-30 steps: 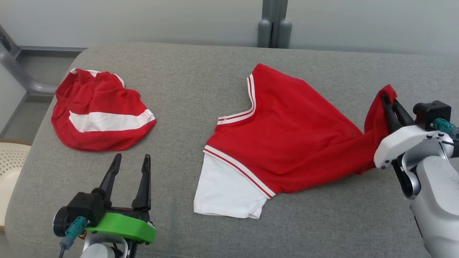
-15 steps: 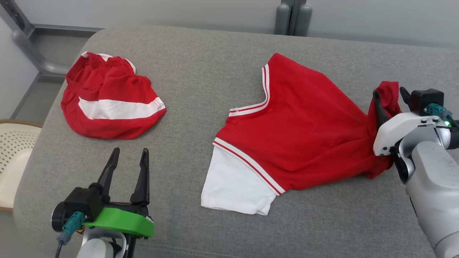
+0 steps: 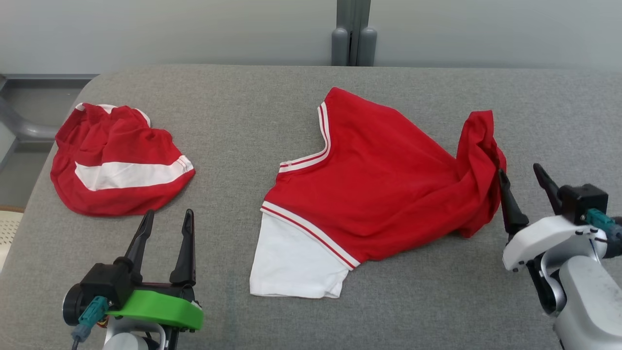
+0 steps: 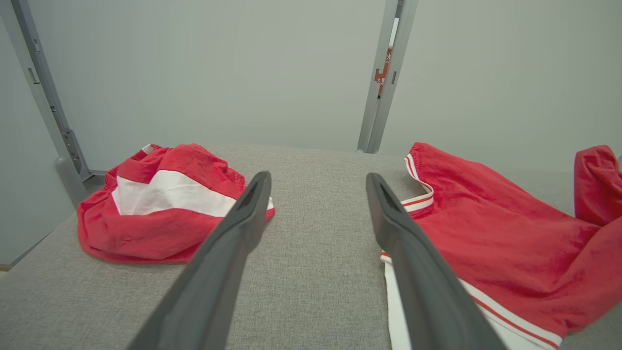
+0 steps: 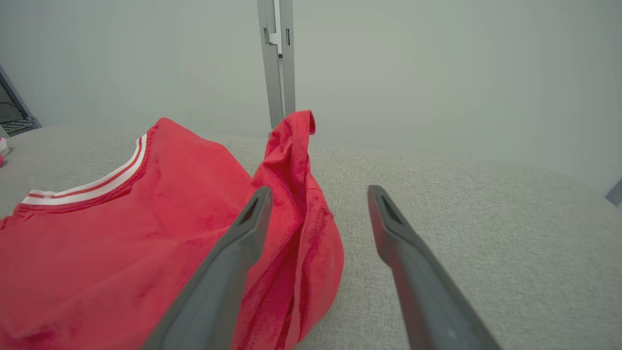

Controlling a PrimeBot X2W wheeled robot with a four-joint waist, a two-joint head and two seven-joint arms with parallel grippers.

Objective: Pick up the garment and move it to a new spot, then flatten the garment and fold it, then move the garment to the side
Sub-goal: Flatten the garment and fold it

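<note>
Red garment point(image 3: 384, 194), white-striped trim

The right gripper's point(image 5: 319, 191) two long dark fingers point(image 5: 233, 262) stand spread apart. A red fabric shirt with a white-and-red striped collar point(image 5: 146, 218) lies toward 9 o'clock on the grey upholstered surface point(image 5: 486, 233), its bunched edge rising behind the 10 o'clock finger.

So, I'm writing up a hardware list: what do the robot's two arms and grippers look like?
The left gripper has two dark fingers on a black block, above a bright green bracket, with a teal connector and cable. The right gripper has matching fingers, a white bracket, a teal plug, and a pale grey forearm.
</note>
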